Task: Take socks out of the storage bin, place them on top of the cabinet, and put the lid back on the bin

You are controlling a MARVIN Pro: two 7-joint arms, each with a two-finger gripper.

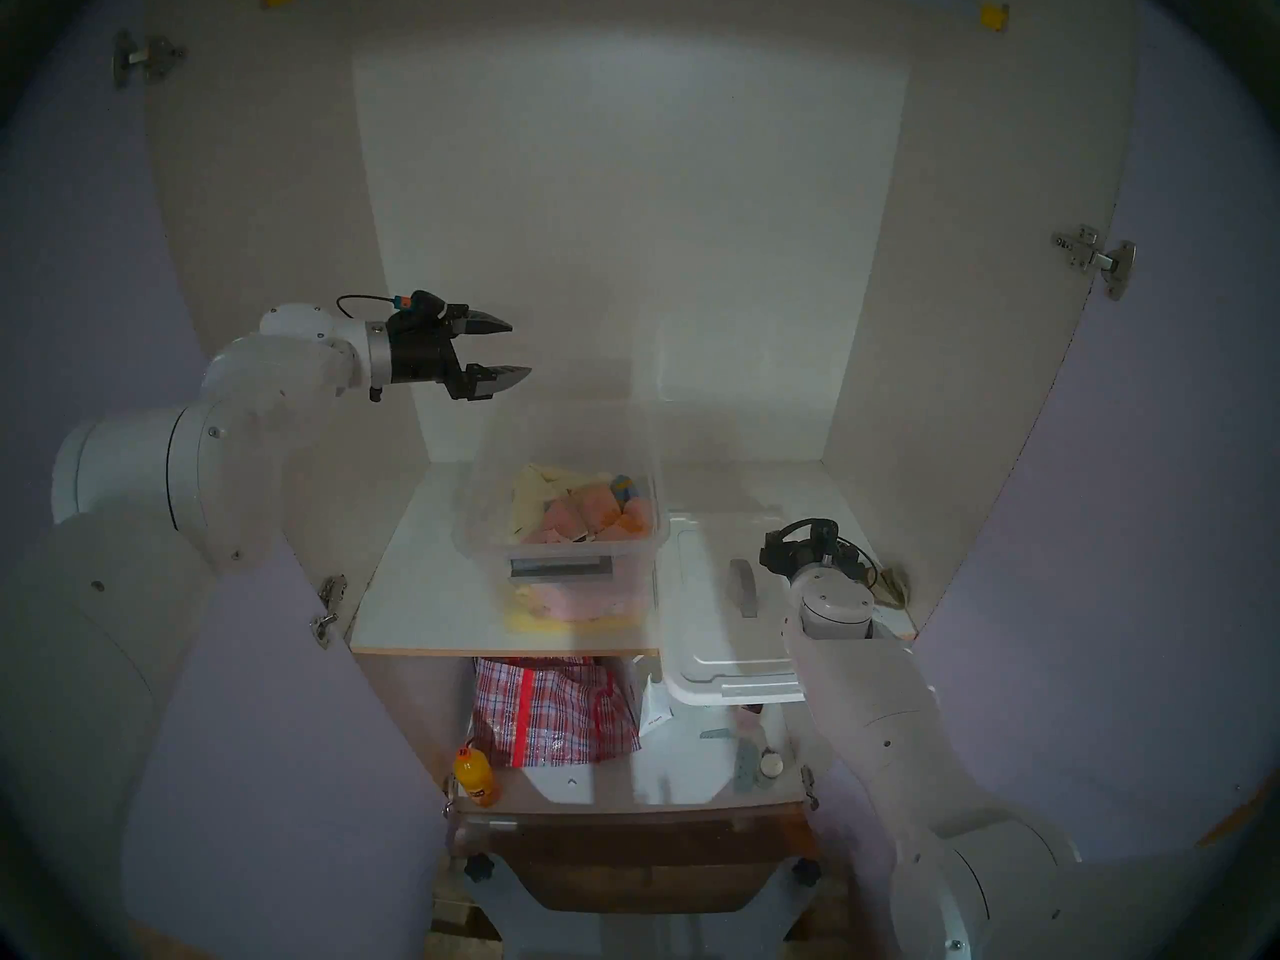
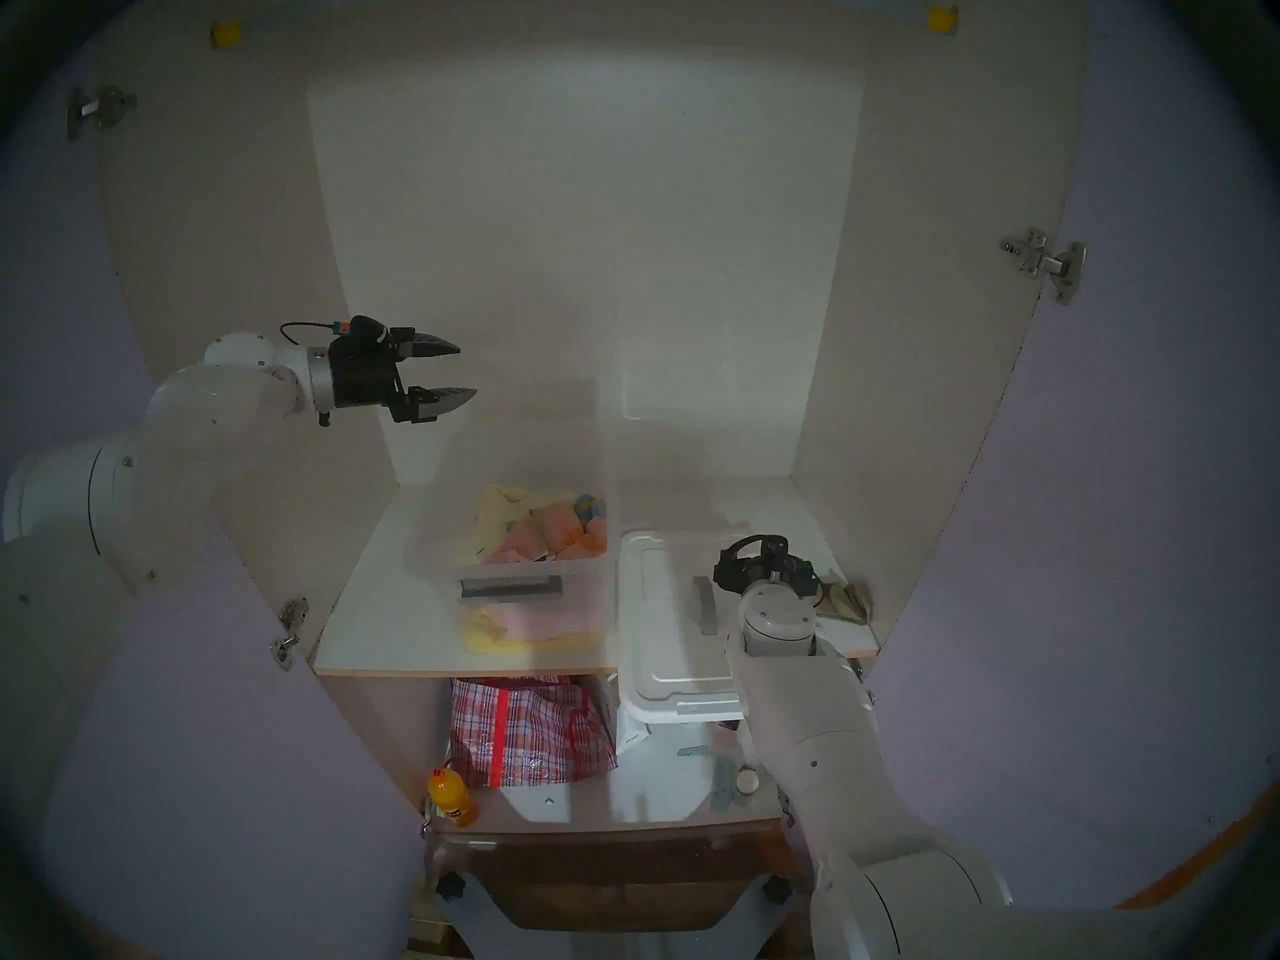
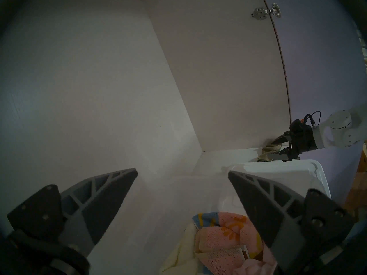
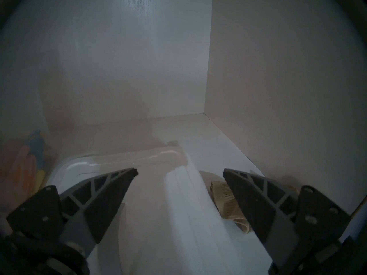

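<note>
The clear storage bin (image 1: 478, 515) (image 2: 509, 584) stands open on the cabinet's white shelf (image 1: 415, 591), with pink, yellow and blue cloth inside. The white lid (image 1: 706, 633) (image 2: 665, 633) (image 3: 278, 171) (image 4: 178, 199) lies flat to its right and overhangs the shelf's front edge. The khaki socks (image 1: 893, 584) (image 2: 846, 600) (image 3: 267, 151) (image 4: 226, 201) lie on the shelf by the right wall. My right gripper (image 4: 180, 171) (image 3: 276, 148) is open and empty, low over the lid's right edge, its right finger beside the socks. My left gripper (image 1: 521, 349) (image 2: 467, 370) (image 3: 182, 173) is open and empty, high above the bin's left side.
The lilac doors (image 1: 1143, 522) stand open on both sides, with metal hinges (image 1: 1094, 259). On the lower shelf are a red-checked bag (image 1: 554, 716), an orange bottle (image 1: 476, 775) and small items (image 1: 755, 764). A dark wooden piece (image 1: 644, 868) is below.
</note>
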